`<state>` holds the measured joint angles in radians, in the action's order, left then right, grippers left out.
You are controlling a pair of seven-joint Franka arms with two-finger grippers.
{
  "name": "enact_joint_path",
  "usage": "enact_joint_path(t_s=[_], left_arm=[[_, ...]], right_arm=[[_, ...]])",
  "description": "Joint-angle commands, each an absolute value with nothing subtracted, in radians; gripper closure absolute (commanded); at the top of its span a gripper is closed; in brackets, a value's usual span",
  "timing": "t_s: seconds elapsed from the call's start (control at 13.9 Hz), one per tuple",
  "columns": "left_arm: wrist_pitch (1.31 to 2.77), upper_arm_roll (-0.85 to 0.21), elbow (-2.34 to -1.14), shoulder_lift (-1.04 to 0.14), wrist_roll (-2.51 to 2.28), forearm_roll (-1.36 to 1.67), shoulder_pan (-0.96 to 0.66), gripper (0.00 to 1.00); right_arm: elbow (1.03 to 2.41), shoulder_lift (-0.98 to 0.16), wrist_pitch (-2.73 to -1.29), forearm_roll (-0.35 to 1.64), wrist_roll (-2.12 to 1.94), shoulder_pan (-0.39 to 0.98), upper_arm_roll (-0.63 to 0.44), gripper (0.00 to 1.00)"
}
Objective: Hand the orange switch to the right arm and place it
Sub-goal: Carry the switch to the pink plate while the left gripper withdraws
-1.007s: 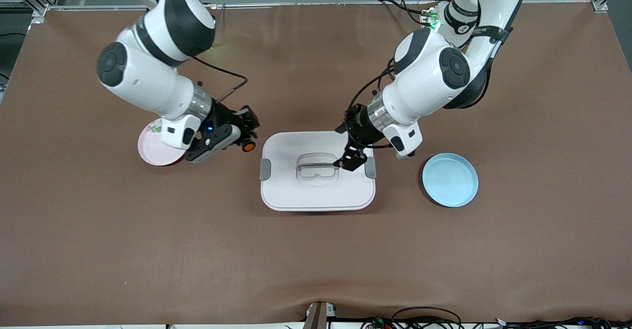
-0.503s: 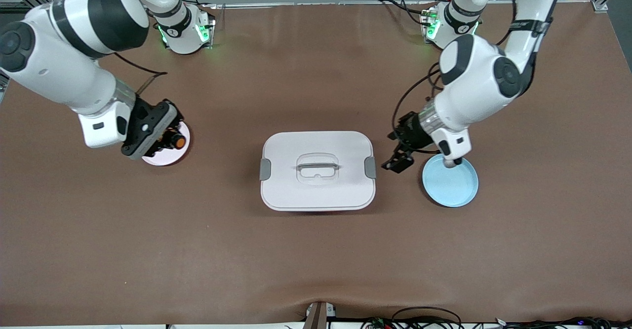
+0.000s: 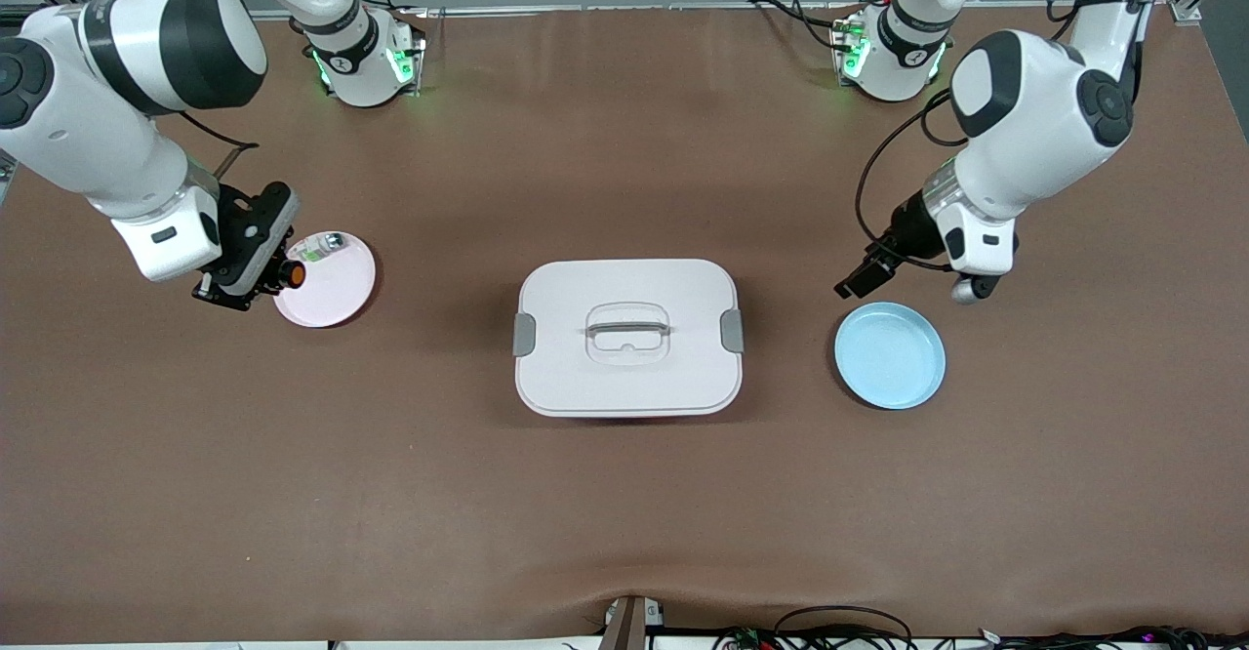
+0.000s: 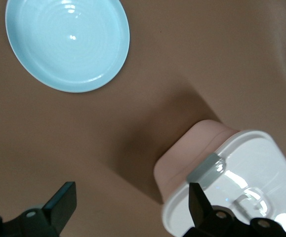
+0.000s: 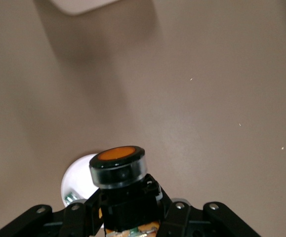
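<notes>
1. Low in the frame, only bare brown desk (image 3: 624,513) is seen; nothing of the task lies there.
2. Right of centre, the blue plate (image 3: 889,354) is seen empty, so the pick-up there is judged done.
3. At mid-frame, the white lidded box (image 3: 627,337) stands shut between the plates.
4. Just above the blue plate, the left pincer (image 3: 859,281) hangs with its fingers spread and nothing between them; this arm is judged to be withdrawing.
5. At the frame's left, the orange switch (image 3: 290,275) is gripped in the closed right pincer (image 3: 256,281), held at the edge of the pink plate (image 3: 337,291). The handover is judged complete.
6. The small white-green part (image 3: 319,245) lies on that plate's upper rim. Lowering and release of the switch are judged still outstanding.
</notes>
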<state>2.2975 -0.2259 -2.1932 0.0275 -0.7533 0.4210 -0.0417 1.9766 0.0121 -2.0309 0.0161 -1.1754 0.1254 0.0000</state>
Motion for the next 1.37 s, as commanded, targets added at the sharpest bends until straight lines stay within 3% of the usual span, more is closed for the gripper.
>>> enact_joint_path(t_s=[0.0,0.36,0.86,1.01,1.29], left_arm=[[2.286,-0.236,-2.264,0.106,-0.597,0.387,0.018,0.0],[2.195,-0.239,-2.269,0.167,-0.283,0.249,0.106,0.0],[2.175,-0.241,-2.237,0.23,-0.079,0.153,0.172,0.0],[2.102,-0.239,-2.154,0.216,-0.069,0.153,0.198,0.0],[1.837,-0.238,-1.861,0.102,-0.069,0.074,0.23,0.0]], right_arm=[[2.141,0.07,-2.168,-0.003,-1.301,0.051,0.017,1.0],[2.373,0.071,-2.423,-0.005,-1.396,-0.009,0.017,1.0],[2.439,-0.02,-2.56,-0.005,-1.515,-0.012,0.015,1.0],[2.489,-0.04,-2.652,-0.005,-1.52,-0.032,0.015,1.0],[2.539,-0.139,-2.81,-0.005,-1.581,-0.086,0.017,1.0]])
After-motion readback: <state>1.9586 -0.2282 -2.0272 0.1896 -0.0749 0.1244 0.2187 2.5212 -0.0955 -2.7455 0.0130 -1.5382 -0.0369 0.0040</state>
